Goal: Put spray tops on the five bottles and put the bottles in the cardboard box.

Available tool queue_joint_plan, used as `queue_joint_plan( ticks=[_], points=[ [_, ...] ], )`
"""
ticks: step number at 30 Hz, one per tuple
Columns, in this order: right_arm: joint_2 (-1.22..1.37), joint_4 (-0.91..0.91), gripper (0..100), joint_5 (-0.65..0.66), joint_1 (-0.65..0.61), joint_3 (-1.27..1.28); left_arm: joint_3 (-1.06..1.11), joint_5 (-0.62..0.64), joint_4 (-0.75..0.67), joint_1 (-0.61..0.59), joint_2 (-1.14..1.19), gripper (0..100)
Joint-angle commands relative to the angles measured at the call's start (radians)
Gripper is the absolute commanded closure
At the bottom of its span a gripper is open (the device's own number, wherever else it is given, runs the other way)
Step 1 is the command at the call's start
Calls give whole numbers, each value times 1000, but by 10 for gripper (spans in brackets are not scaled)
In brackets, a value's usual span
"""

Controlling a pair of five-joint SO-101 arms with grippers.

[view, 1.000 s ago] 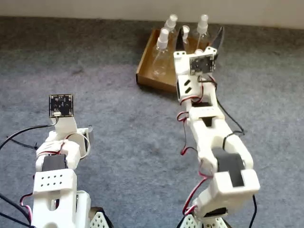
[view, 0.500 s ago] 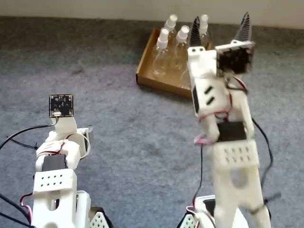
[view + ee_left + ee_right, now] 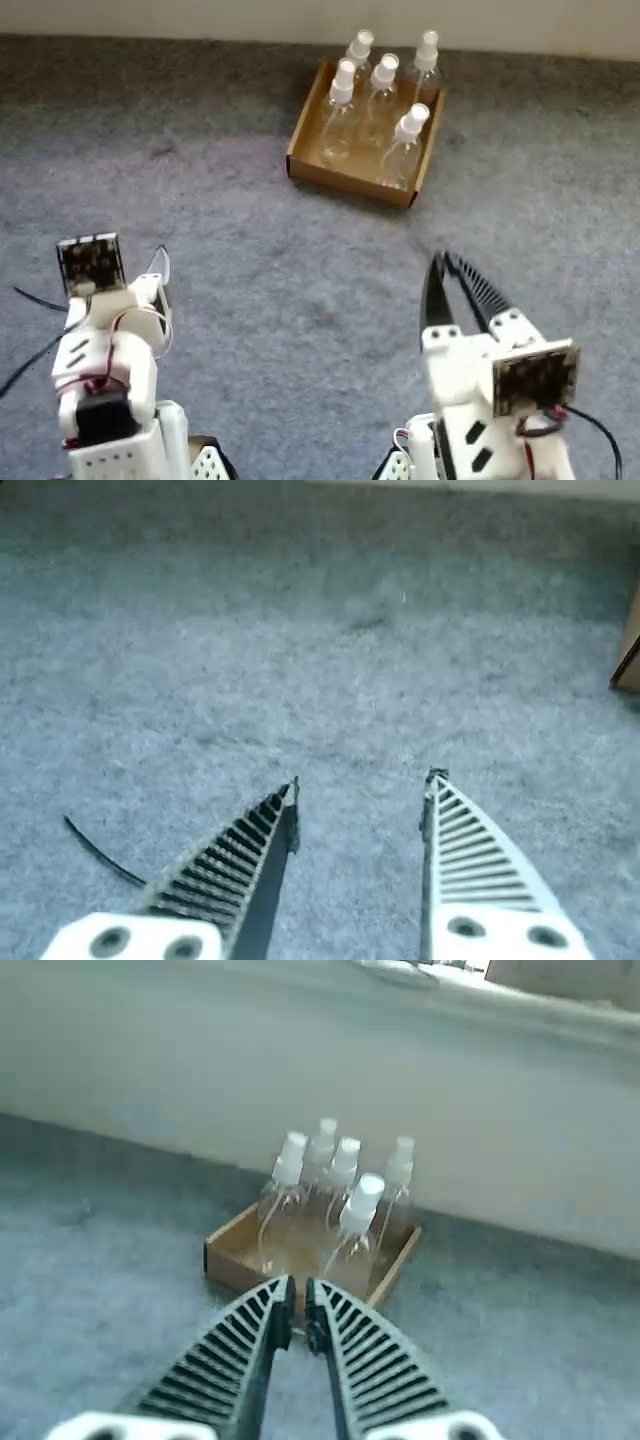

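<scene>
My right pincer sits clenched and empty, the five capped bottles standing well ahead of it in the cardboard box, my left pincer half open over grey carpet.

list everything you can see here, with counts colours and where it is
spray bottles: 5, clear with white spray tops, standing upright inside the cardboard box
cardboard box: 1, brown, shallow, at the far side of the carpet near the wall
carpet: 1, grey, covers the whole work surface
wall: 1, pale, along the far edge
black cable: 1, lies on the carpet beside the left gripper
left arm: 1, white, near edge, away from the box
right arm: 1, white, near edge, pointing toward the box
left gripper: 1, fingers apart, empty, over bare carpet
right gripper: 1, fingers together, empty, short of the box
</scene>
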Motion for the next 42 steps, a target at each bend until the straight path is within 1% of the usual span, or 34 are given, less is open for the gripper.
queue_joint_plan(
  ticks=[1, 4, 7, 10, 12, 13, 17, 19, 20, 22, 23, 27, 31, 39, 40, 42],
  points=[
    [-12, 189, 992, -8, -7, 130, 30, -6, 41, 2, -71, 804],
    [-35, 231, 992, -8, -2, 208, 90, -6, 0, 12, -44, 804],
    [-38, 237, 992, -8, 81, 252, 193, -6, -60, 39, -74, 804],
    [-36, 180, 992, -2, 133, 263, 306, -6, -133, 50, -105, 803],
    [-36, 114, 992, -2, 193, 352, 303, -6, -150, 51, -105, 803],
    [-36, 58, 992, -2, 216, 417, 305, -6, -150, 51, -105, 803],
    [-36, -272, 992, -2, 315, 751, 305, -6, -138, 48, -105, 806],
    [-36, -438, 992, -2, 375, 897, 305, -6, -89, 48, -105, 806],
    [-25, -484, 992, -6, 407, 960, 305, -6, -52, 48, -105, 806],
    [-35, -490, 992, -2, 470, 966, 305, -6, 26, 48, -105, 806],
    [-35, -495, 992, -2, 473, 946, 305, -6, 63, 48, -105, 806],
    [-28, -420, 992, -2, 437, 917, 305, -6, 215, 48, -105, 806],
    [-28, -282, 992, -2, 418, 917, 305, -6, 368, 48, -105, 806],
    [-28, -19, 992, -2, 418, 917, 305, -6, 367, 50, -105, 806],
    [-35, 4, 992, -2, 418, 917, 305, -6, 367, 50, -105, 806],
    [-28, -5, 992, -2, 417, 915, 305, -6, 367, 50, -105, 806]
  ],
)
